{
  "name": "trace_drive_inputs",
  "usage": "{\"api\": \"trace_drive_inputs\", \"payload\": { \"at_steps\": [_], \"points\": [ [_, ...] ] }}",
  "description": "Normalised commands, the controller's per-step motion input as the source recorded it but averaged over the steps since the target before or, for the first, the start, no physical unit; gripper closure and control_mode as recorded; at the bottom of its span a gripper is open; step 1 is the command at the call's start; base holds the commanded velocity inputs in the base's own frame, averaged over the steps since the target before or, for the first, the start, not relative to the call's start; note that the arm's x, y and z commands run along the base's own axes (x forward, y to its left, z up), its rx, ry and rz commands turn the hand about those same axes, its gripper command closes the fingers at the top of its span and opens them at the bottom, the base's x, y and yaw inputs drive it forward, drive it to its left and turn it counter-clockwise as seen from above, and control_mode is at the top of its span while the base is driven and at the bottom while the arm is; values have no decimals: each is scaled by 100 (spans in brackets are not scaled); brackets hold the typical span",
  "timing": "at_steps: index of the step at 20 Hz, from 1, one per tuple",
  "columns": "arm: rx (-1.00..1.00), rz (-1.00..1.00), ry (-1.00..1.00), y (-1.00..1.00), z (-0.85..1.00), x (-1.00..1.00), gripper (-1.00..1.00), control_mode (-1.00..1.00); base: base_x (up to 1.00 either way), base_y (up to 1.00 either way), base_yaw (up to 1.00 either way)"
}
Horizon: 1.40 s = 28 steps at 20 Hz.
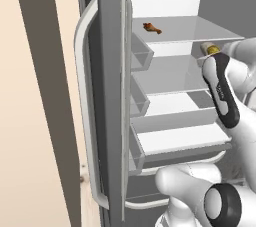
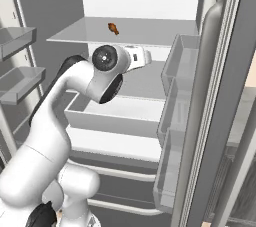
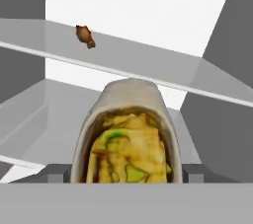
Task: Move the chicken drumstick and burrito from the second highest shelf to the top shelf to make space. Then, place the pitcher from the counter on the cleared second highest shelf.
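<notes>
The burrito (image 3: 129, 144) is sitting between the gripper (image 3: 127, 172) fingers, its open end blocking them, so I cannot tell how tightly they are closing. The chicken drumstick (image 1: 152, 28) is lying on the top shelf (image 1: 200, 32), small and blurry.

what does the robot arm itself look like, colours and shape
The arm is glossy white, built of rounded tubular links. Its joints are dark: a black band runs along the link in the left base view, and a round grey cap ringed in black marks a joint in the right base view. The white wrist leads to the tool, whose finger parts look grey. No cables show.
</notes>
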Motion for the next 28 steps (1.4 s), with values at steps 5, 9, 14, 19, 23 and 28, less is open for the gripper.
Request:
{"api": "trace_drive_inputs", "payload": {
  "at_steps": [5, 9, 14, 19, 23, 28],
  "points": [
    [3, -1, -5, 0, 44, 40, 100, -100, 0, 0, 0],
    [1, 0, 1, 0, 20, 84, 100, -100, 0, 0, 0],
    [1, 0, 12, 0, 11, 98, 100, -100, 0, 0, 0],
    [3, 0, 10, -6, 0, 100, 100, -100, 0, 0, 0],
    [6, 0, 4, -24, 0, 92, 100, -100, 0, 0, 0],
    [6, 0, 4, -26, -6, 94, 100, -100, 0, 0, 0]
  ]
}}
